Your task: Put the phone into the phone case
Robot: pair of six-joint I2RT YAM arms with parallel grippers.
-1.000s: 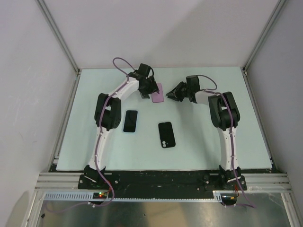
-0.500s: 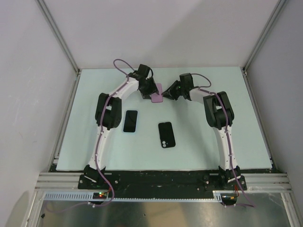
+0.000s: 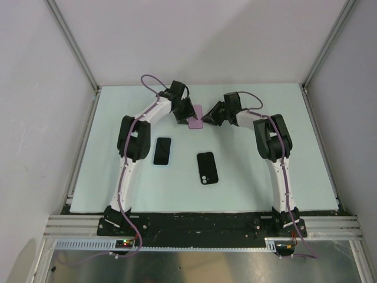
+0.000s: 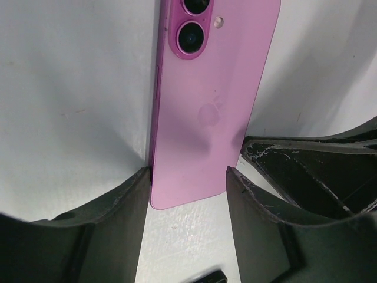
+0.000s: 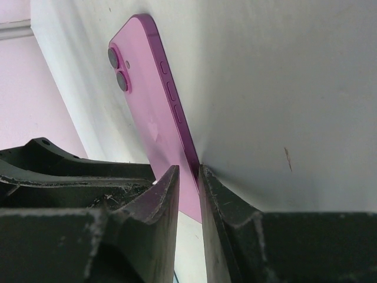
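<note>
Pink and glossy, the phone sits between the two hands at the far middle of the pale desk, its back and two ringed camera lenses facing the wrist cameras. The right hand pinches the phone across its thin side: in its own view the two black fingers are pressed nearly together with the phone's edge caught between them, just below the side buttons. The left hand comes at the phone from the opposite side. Its fingers stand spread to the phone's width, one at each long edge of the lower end. Whether they press the edges or only flank them cannot be told. The right hand's fingers show just beside the left hand's right finger.

Nearer the arm bases, well apart from both hands, lie a dark slab with a pale blue rim and a black slab with camera rings, flat and apart from each other.
</note>
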